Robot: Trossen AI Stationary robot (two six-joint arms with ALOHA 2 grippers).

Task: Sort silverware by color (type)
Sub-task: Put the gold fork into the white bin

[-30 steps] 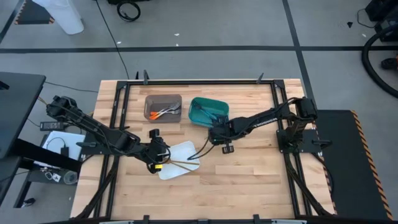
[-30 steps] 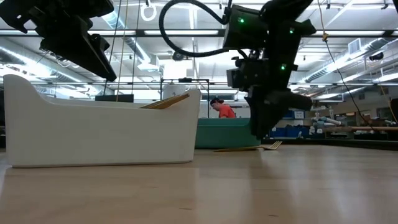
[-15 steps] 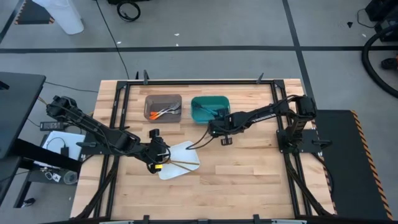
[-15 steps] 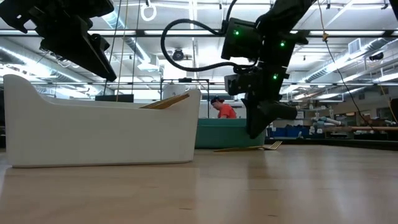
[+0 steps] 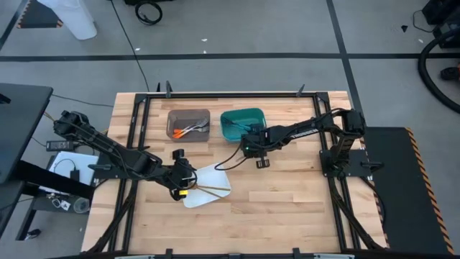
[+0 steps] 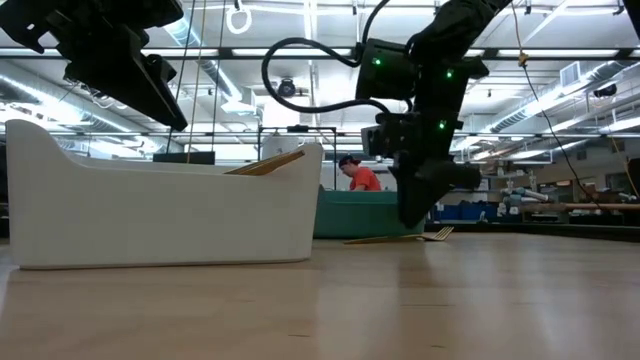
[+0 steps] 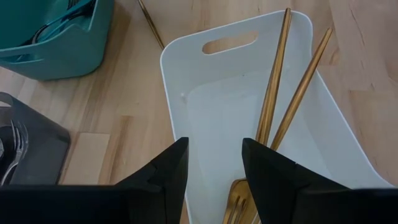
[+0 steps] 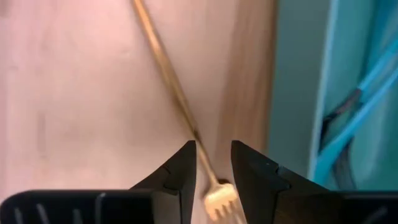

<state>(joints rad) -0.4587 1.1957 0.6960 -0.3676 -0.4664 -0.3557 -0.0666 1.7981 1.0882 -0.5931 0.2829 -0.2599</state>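
Observation:
My right gripper [image 5: 248,148] [image 8: 213,163] is open, hovering low beside the teal bin [image 5: 241,125] [image 8: 336,81]. Its fingers stand on either side of the tined end [image 8: 219,198] of a gold fork [image 8: 171,84] [image 6: 395,239] that lies flat on the table. My left gripper [image 5: 184,180] [image 7: 214,171] is open above the white tray [image 5: 210,187] [image 7: 217,118], touching nothing. Gold silverware [image 7: 273,106] lies in the tray, its handles leaning on the rim. The teal bin holds teal-blue pieces [image 8: 364,93]. Orange-handled pieces [image 5: 180,132] lie in the grey bin [image 5: 188,122].
The grey bin and the teal bin stand side by side toward the far edge, with the white tray nearer and between the arms. A black cable [image 5: 228,160] loops from the right wrist toward the tray. Bare wood stretches along the near and right sides [image 5: 287,208].
My right gripper has moved a little toward the far edge, closer to the teal bin, and has kept about the same height above the table. The gold fork on the table and the left arm have kept still.

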